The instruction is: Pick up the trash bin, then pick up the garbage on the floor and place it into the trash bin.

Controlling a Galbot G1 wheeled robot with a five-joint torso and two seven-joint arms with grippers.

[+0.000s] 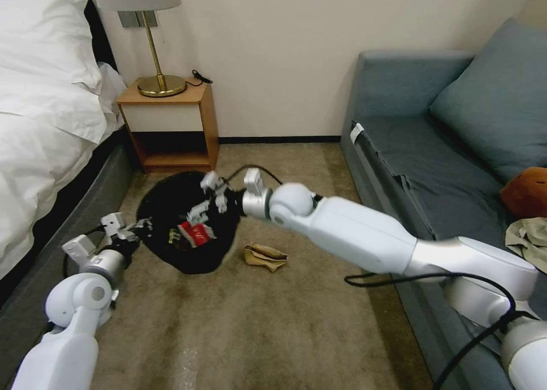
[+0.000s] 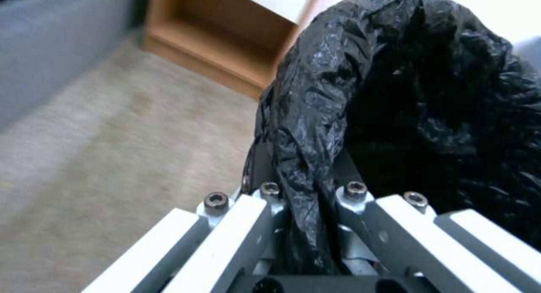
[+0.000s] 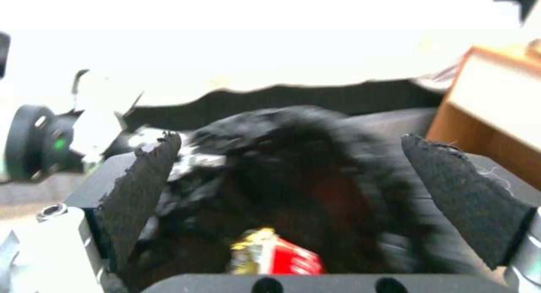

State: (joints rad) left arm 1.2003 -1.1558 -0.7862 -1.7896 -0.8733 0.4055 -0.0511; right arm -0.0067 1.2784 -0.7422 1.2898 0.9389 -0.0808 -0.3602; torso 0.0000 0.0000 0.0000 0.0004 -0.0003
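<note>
- Left gripper (image 1: 134,230), low by the bed, arm bent up from near edge: jaws clamped on trash bin (image 1: 171,219) liner rim.
- Right gripper (image 1: 208,199), arm stretched across over bin mouth: jaws wide apart, holding nothing.
- Red wrapper (image 1: 195,234) inside bin; tan paper bag (image 1: 265,257) on carpet (image 1: 273,333) just beside.

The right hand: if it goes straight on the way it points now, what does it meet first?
Probably the red wrapper inside the bin. The right hand hangs open over the bin's mouth, pointing in; depth is unclear. The left hand grips the rim.

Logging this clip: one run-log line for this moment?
left gripper: shut on bin rim | right gripper: open above bin | paper bag: on carpet
</note>
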